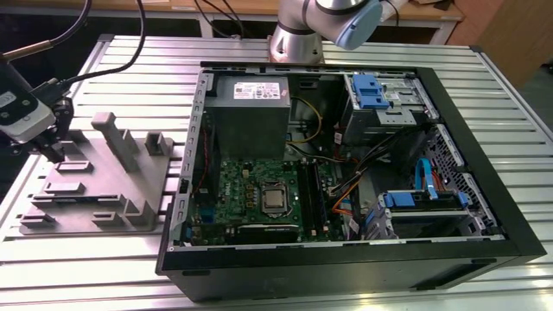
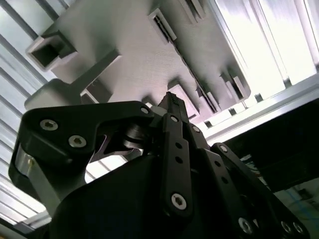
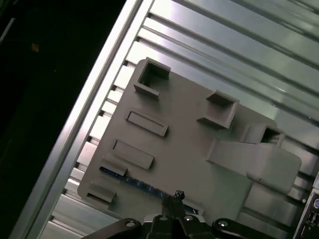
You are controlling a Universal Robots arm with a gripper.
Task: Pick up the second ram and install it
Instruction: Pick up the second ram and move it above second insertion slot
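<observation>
One second ram point(image 3: 142, 183), a thin dark stick seen edge-on with bluish glints, stands slotted in the grey holder point(image 3: 194, 149) on the counter point(image 3: 224, 45). The claw point(image 3: 177, 195) hangs directly over it; it is shut and not gripping it.

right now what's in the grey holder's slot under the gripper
A thin dark stick with a blue edge, likely the second ram, sits in the grey holder. The gripper covers one end.

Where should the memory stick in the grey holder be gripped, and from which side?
Probably grip the memory stick across its two flat faces, around mid-length, coming straight down from above. It stands on edge in a slot of the grey holder, so just its thin upper edge is exposed; the hand is close by it.
</observation>
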